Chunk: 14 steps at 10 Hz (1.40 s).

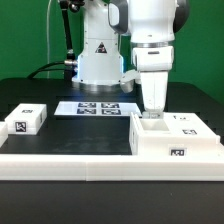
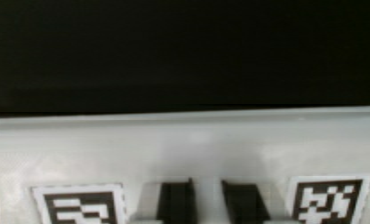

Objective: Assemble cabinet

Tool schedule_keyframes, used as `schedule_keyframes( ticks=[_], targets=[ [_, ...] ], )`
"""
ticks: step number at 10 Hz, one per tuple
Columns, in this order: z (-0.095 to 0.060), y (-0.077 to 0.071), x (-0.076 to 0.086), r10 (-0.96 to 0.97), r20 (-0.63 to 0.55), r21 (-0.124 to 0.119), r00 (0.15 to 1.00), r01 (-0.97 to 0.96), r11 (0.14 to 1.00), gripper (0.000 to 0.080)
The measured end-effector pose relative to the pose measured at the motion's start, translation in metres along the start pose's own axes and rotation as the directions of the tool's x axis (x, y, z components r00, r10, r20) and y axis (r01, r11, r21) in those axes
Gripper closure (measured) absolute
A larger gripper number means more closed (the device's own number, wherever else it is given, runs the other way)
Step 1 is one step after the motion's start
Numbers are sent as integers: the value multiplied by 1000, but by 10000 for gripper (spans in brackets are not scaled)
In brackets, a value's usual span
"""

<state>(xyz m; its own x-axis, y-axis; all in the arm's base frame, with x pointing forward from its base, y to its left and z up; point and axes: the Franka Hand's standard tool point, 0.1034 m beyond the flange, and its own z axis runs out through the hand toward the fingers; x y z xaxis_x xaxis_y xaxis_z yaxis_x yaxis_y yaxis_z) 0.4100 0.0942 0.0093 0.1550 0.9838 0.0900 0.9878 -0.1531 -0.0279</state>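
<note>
While the cabinet (image 1: 190, 140) is sitting at the exterior view's right, the gripper (image 1: 152, 114) is hanging straight down at its top, near the end toward the exterior view's left. Whether the jaws are clamping anything or standing apart, I cannot tell.

Robotics lab: black table (image 1: 90, 135), tagged marker board (image 1: 97, 107), green backdrop (image 1: 20, 30), white robot arm (image 1: 100, 55).
</note>
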Motion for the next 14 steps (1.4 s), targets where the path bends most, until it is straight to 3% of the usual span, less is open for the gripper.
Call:
schedule_keyframes(
  ticks=[4,8,14],
  targets=[
    [-1,0,0,0,1,0,1000,0,1000,729],
    [-29,11,-8,7,41,-1,999,-7,1000,729],
    [-44,19,-10,7,60,0,998,-7,1000,729]
  ],
)
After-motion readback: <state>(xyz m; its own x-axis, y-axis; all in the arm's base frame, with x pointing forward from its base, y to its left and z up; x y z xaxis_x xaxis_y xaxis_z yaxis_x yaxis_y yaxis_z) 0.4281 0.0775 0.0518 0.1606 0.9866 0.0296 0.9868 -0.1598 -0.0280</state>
